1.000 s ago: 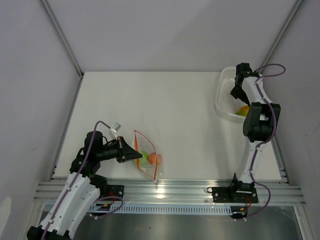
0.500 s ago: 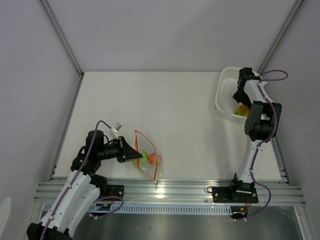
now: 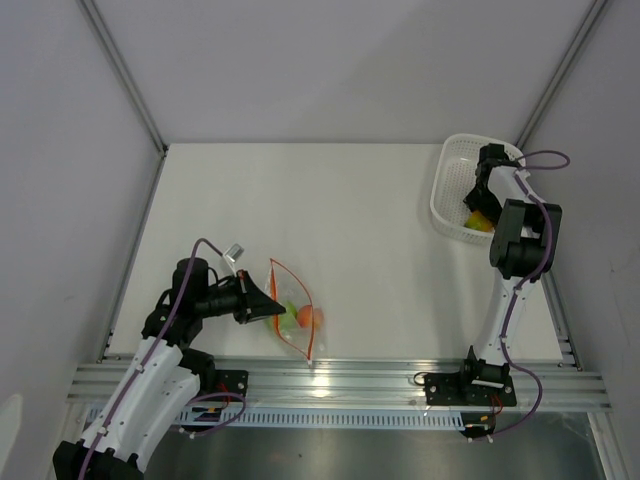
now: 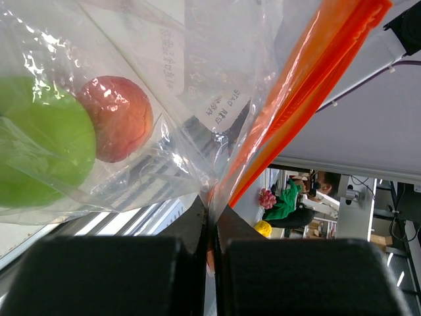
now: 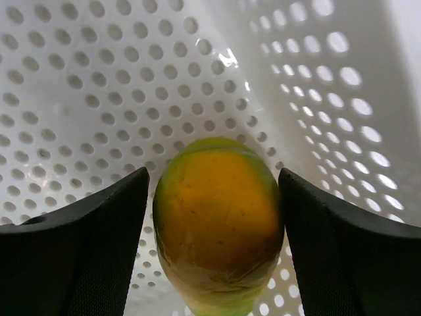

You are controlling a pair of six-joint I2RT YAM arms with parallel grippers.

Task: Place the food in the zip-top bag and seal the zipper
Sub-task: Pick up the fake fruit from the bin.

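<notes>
Robot lab: white panel walls [image 3: 330,60], aluminium rail [image 3: 340,378]

Left gripper [image 3: 270,309] lower left, jaws pinched tight — right gripper [image 3: 474,208] upper right, arm outstretched, jaws wide

left pincer [image 3: 272,311] pinching zip-top bag [image 3: 292,296] edge, right pincer [image 3: 475,206] inside white basket [image 3: 441,196]

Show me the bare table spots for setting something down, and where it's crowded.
Free: the wide middle of the table between the zip-top bag and the basket, plus the far-left corner. Crowded: near-left, where the left gripper pinches the bag; far-right, around the basket and right gripper.
</notes>
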